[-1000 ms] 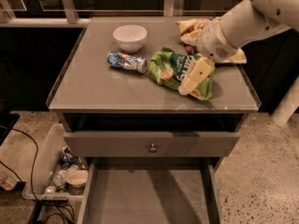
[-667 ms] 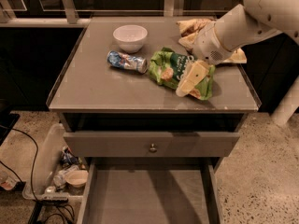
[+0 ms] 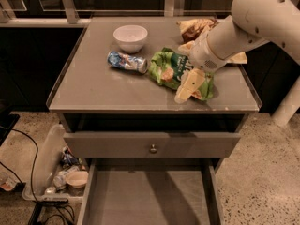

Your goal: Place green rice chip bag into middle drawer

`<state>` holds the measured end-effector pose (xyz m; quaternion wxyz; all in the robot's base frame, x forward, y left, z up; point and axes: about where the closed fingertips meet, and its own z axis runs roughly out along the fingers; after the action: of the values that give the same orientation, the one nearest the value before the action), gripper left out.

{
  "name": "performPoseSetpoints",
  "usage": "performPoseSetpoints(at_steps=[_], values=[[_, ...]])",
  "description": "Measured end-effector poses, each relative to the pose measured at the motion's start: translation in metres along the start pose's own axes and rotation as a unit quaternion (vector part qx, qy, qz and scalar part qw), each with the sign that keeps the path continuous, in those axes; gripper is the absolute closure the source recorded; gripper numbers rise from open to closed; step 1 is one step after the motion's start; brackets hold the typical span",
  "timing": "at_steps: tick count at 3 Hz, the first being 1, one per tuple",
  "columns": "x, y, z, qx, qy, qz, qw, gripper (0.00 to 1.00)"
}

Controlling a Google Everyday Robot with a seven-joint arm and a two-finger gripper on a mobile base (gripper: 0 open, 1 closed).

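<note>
The green rice chip bag (image 3: pixel 171 69) lies flat on the grey cabinet top (image 3: pixel 93 83), right of centre. My gripper (image 3: pixel 186 89) hangs from the white arm at the upper right and sits over the bag's right part, its pale fingers (image 3: pixel 192 82) pointing down and left onto it. The middle drawer (image 3: pixel 147 200) is pulled out at the bottom of the view, below the cabinet, its flat grey floor bare.
A white bowl (image 3: pixel 130 37) and a blue can (image 3: pixel 126 61) lying on its side are on the top to the bag's left. A brown-and-yellow chip bag (image 3: pixel 194 28) lies at the back right. The top drawer front with a knob (image 3: pixel 153 148) is slightly out. A clear bin of clutter (image 3: pixel 63 170) sits on the floor at left.
The arm and gripper have shifted slightly left and down over the bag. The bag has stayed where it was on the top.
</note>
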<state>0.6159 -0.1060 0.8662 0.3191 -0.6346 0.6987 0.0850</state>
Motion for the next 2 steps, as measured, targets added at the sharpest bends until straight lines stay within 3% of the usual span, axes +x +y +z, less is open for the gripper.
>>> performPoseSetpoints(at_steps=[1, 2], values=[[0.0008, 0.0003, 0.0010, 0.000, 0.001, 0.000, 1.0000, 0.00], [0.0008, 0.0003, 0.0011, 0.000, 0.001, 0.000, 1.0000, 0.17]])
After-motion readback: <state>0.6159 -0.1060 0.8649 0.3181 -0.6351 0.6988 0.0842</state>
